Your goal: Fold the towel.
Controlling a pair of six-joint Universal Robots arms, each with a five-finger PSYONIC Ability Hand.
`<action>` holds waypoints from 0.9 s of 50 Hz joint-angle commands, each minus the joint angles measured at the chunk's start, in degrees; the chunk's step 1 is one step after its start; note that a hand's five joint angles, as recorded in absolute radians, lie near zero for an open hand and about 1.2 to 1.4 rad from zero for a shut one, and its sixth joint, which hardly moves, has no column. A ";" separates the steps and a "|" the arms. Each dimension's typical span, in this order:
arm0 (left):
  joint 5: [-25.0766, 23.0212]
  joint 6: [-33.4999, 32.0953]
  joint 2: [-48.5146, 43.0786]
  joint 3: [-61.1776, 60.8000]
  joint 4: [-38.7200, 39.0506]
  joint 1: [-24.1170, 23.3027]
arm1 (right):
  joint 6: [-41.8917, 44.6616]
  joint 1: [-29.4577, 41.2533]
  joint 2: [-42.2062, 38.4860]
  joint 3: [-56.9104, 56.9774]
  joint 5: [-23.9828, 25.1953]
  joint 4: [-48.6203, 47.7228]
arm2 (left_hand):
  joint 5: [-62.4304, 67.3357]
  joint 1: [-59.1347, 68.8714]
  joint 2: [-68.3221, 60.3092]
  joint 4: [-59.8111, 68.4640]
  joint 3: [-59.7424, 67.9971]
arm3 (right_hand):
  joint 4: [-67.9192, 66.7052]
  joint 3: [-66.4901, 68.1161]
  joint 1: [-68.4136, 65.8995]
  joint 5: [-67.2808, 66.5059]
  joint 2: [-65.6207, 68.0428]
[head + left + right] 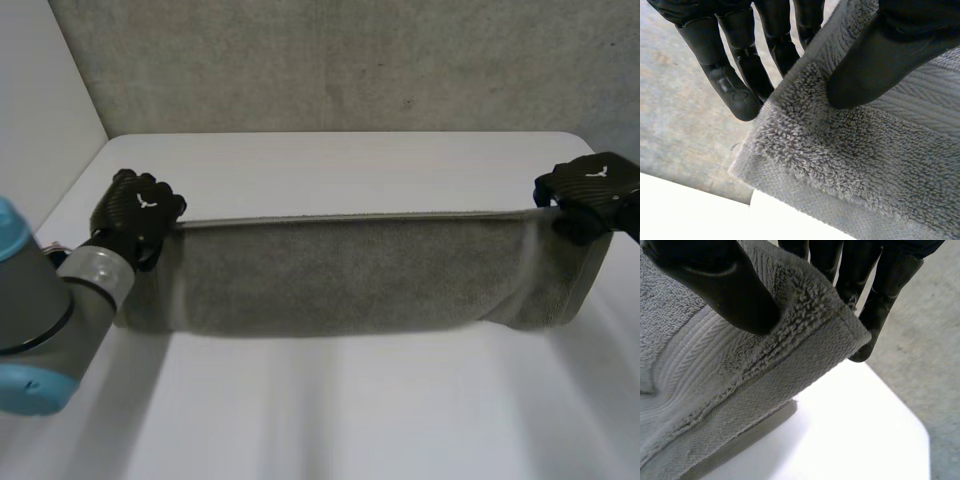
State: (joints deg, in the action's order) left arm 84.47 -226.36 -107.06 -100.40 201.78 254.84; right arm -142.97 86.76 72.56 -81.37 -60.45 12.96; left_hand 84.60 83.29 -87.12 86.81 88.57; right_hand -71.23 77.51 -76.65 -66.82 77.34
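A grey towel (350,272) hangs stretched between my two hands above the white table, its upper edge taut and straight. My left hand (140,212) pinches the towel's left upper corner. In the left wrist view the thumb (875,60) presses the terry cloth (850,165) against the fingers (735,85) behind it. My right hand (590,190) pinches the right upper corner. There the thumb (720,285) clamps the towel's hem (805,335) against the fingers (880,295). The lower part of the towel sags toward the table.
The white table (330,400) spreads below and in front of the towel. A grey concrete wall (350,60) rises behind the table's far edge. A white wall (40,100) stands at the left side.
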 commanded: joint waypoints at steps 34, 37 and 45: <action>7.29 -1.99 -27.96 28.60 2.04 -4.79 | -1.25 10.98 -25.45 17.21 -14.78 -13.39 | -84.60 -73.29 77.12 -76.81 -78.57 | 61.23 -67.51 66.65 66.82 -67.34; 7.64 0.72 -24.10 27.02 3.00 -4.53 | -3.79 10.80 -20.47 14.94 -14.43 -15.93 | -84.55 -73.24 77.08 -76.77 -78.52 | 61.23 -67.51 66.65 66.82 -67.34; 6.94 16.70 -11.44 21.14 3.36 -3.47 | -13.38 10.45 -5.78 4.83 -12.50 -20.96 | -83.54 -72.23 76.07 -75.76 -77.52 | 61.23 -67.51 66.65 66.82 -67.34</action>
State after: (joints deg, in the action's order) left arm 91.98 -222.12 -128.30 -74.69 205.07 250.48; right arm -149.57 97.40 56.13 -69.03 -74.59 -4.69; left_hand 12.70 15.29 -14.76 15.27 14.03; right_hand -14.70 14.14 -13.43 -3.53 14.17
